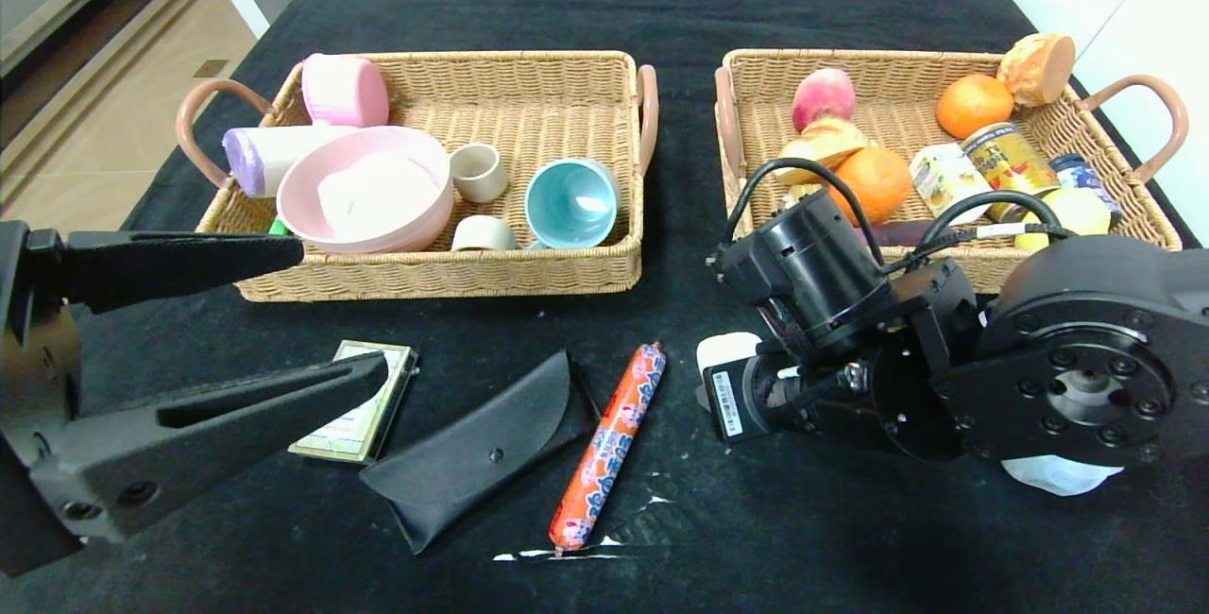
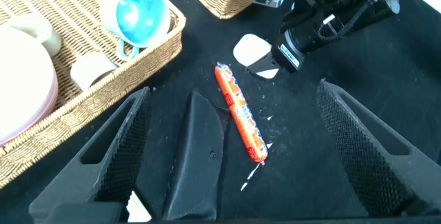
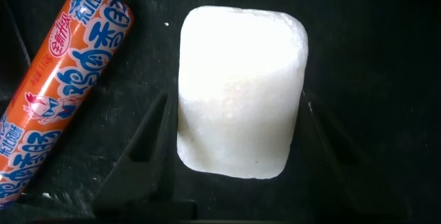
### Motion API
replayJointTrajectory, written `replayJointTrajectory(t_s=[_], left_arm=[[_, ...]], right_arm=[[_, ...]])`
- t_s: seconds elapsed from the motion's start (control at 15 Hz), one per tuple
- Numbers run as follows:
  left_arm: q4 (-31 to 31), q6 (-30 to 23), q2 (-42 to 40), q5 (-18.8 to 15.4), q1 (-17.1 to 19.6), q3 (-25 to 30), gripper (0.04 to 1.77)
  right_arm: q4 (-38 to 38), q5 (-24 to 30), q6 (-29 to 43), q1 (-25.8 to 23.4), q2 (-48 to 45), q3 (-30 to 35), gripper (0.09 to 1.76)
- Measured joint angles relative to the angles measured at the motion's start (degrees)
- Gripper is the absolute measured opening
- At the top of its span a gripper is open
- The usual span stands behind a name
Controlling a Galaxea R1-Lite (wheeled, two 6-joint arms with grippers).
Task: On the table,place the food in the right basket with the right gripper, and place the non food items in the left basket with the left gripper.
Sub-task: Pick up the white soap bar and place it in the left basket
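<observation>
Soap [image 3: 241,93] is lying mid-table, just beside the sausage [image 1: 609,444], bracketed by the right gripper [image 3: 234,138], jaws closing on its long sides. Rigid but probably slick, so best pinched mid-length. Left gripper [image 2: 241,162] is held open.

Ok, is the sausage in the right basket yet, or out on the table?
Out. The sausage lies flat on the table, short of the right basket, beside the pouch.
</observation>
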Motion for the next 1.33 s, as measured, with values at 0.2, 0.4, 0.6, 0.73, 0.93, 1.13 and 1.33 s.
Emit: replayJointTrajectory(t_s=[0.2, 0.4, 0.6, 0.73, 0.93, 1.13, 1.33], left_arm=[[0.0, 0.0, 0.0, 0.0, 0.0, 0.0, 1.72], [-0.1, 0.0, 0.0, 0.0, 0.0, 0.0, 1.72], [-0.1, 0.0, -0.1, 0.0, 0.0, 0.0, 1.72], [-0.1, 0.0, -0.1, 0.0, 0.0, 0.0, 1.72], [0.0, 0.0, -0.1, 0.0, 0.0, 0.0, 1.72], [0.1, 0.0, 0.0, -0.1, 0.0, 0.2, 1.72], [0.0, 0.0, 0.0, 0.0, 0.0, 0.2, 1.72]], right_arm=[[0.1, 0.1, 0.0, 0.0, 0.0, -0.2, 1.06], [0.0, 0.2, 0.0, 0.0, -0.1, -0.1, 1.06], [0.0, 0.6, 0.0, 0.0, -1.0, 0.1, 1.06], [0.0, 1.6, -0.2, 0.0, -2.1, -0.3, 1.06], [-0.1, 2.0, -0.4, 0.2, -3.9, -1.4, 1.06], [-0.2, 2.8, -0.8, -0.1, -4.8, -4.9, 1.06], [-0.9, 5.6, -2.7, -0.9, -5.1, -9.3, 1.05]])
